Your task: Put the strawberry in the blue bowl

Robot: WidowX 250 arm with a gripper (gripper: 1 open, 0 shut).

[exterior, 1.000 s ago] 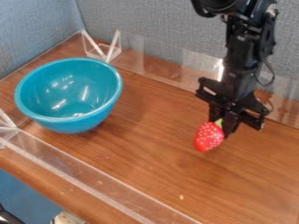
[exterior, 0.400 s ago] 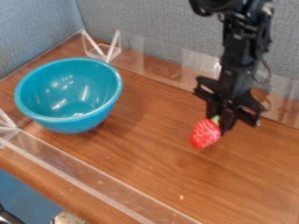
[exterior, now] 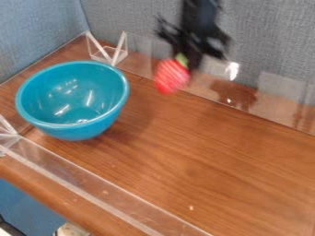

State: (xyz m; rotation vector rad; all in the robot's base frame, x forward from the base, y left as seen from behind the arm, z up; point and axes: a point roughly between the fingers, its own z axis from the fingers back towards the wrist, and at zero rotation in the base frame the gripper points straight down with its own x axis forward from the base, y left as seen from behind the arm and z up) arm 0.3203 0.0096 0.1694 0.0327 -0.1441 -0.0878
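The strawberry (exterior: 171,76), red with a green top, hangs in the air above the back of the table, held from above by my black gripper (exterior: 182,61), which is shut on its top. Motion blur smears both. The blue bowl (exterior: 72,100), deep and teal, stands on the table at the left, to the lower left of the strawberry, with nothing in it.
The wooden table (exterior: 209,157) has a low clear plastic wall (exterior: 110,207) along its front edge and more clear panels (exterior: 109,48) at the back left corner. A grey-blue partition stands behind.
The gripper has lifted the strawberry off the table at the right and carried it up and to the left, toward the bowl. The bowl has stayed put.
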